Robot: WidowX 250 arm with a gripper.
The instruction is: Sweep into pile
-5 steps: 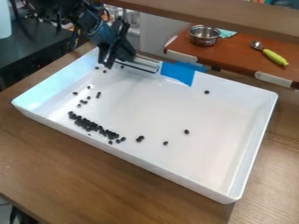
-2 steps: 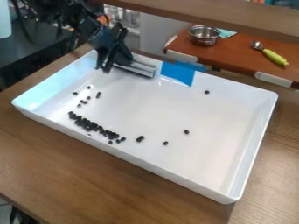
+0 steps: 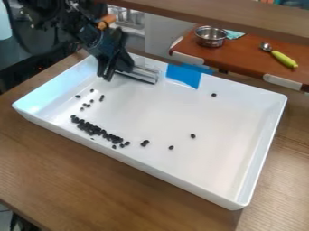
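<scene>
At the far left corner of the white tray, the black gripper (image 3: 109, 71) hangs low, shut on a silver sweeping tool (image 3: 142, 74). The tool's blade extends right along the far wall, low over the tray floor, its edge close to the blue tape. Dark beans lie in a dense slanting row (image 3: 95, 130) near the tray's front left. Several loose beans (image 3: 87, 105) are scattered between that row and the gripper. A few others lie apart: a bean (image 3: 192, 135) right of centre, a bean (image 3: 213, 94) toward the back right, and a small pair (image 3: 145, 143) near the front wall.
The white tray (image 3: 265, 149) has raised walls and stands on a brown wooden table (image 3: 91, 180). Blue tape (image 3: 184, 75) covers part of its far wall. Behind are a metal pot (image 3: 211, 37) and a green-handled spoon (image 3: 283, 59) on an orange-brown surface, with a wooden beam (image 3: 223, 16) across the top.
The gripper and tool have shifted slightly toward the camera and left, down along the far wall. Several beans seen earlier beside the gripper are now out of sight. The front row has not moved.
</scene>
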